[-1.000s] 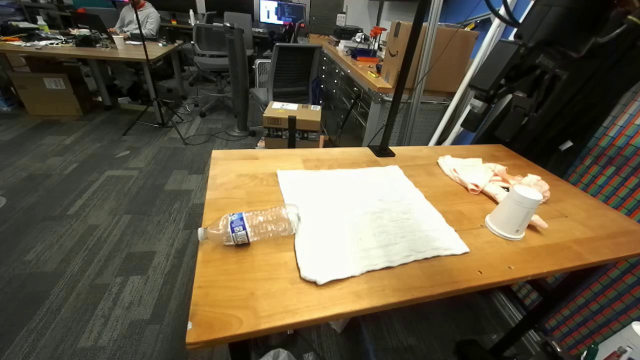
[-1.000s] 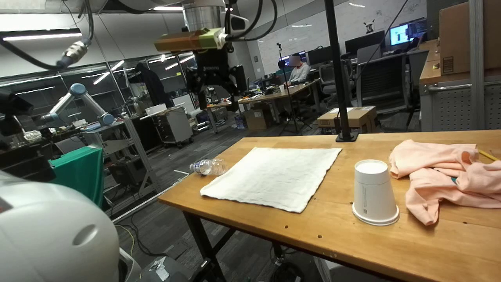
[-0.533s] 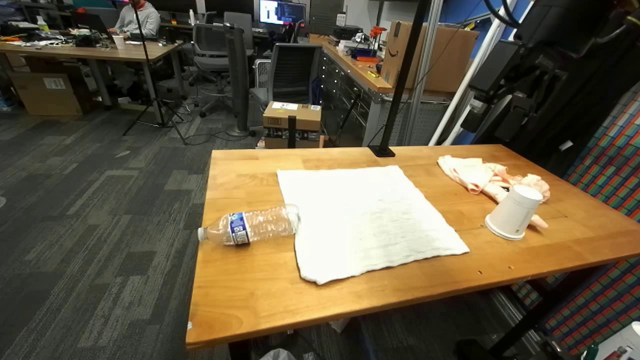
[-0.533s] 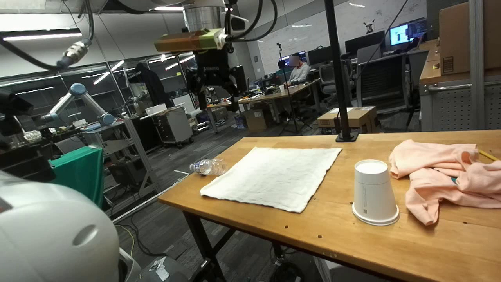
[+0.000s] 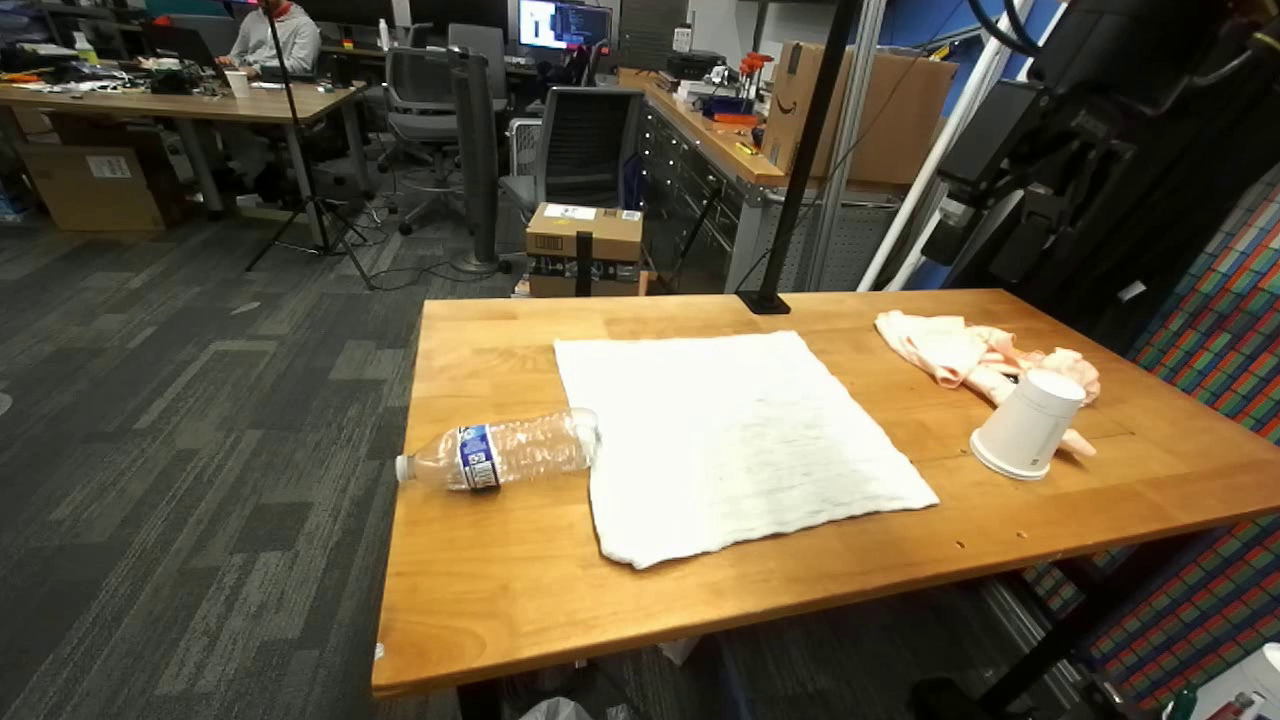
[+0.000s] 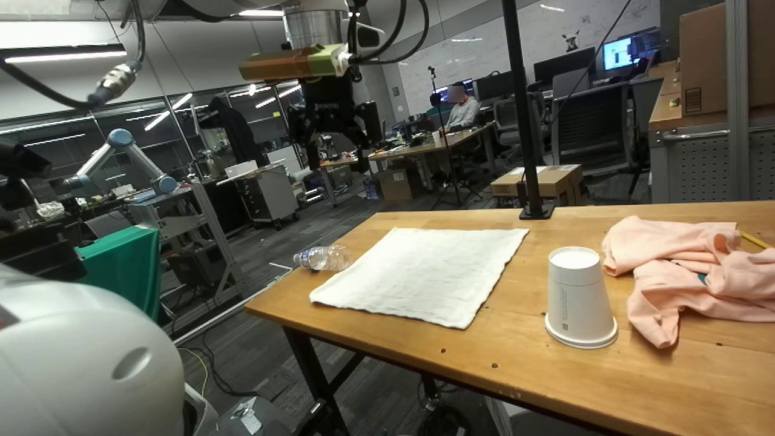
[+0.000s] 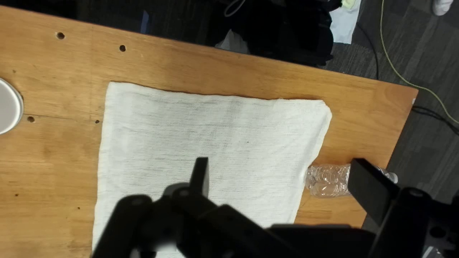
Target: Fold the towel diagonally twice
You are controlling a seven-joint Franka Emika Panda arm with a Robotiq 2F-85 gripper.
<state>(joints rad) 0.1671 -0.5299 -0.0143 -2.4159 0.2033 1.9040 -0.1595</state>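
A white towel lies flat and spread out as a rough square on the wooden table, in both exterior views (image 5: pixel 735 440) (image 6: pixel 424 275) and in the wrist view (image 7: pixel 211 143). Its edge by the bottle is slightly wavy. My black gripper (image 6: pixel 338 166) hangs high above the table, well clear of the towel, and holds nothing. Its fingers are wide apart in the wrist view (image 7: pixel 279 161), one over the towel and one over the bottle. It also shows at the upper right of an exterior view (image 5: pixel 985 245). The wrist view cuts off the towel's lower part.
A clear plastic bottle (image 5: pixel 530 447) lies on its side, its base touching the towel's edge. A white cup (image 6: pixel 578 300) stands upside down beside a crumpled pink cloth (image 6: pixel 672 260). A black post (image 5: pixel 764 300) rises from the table's edge (image 5: pixel 520 655) behind the towel.
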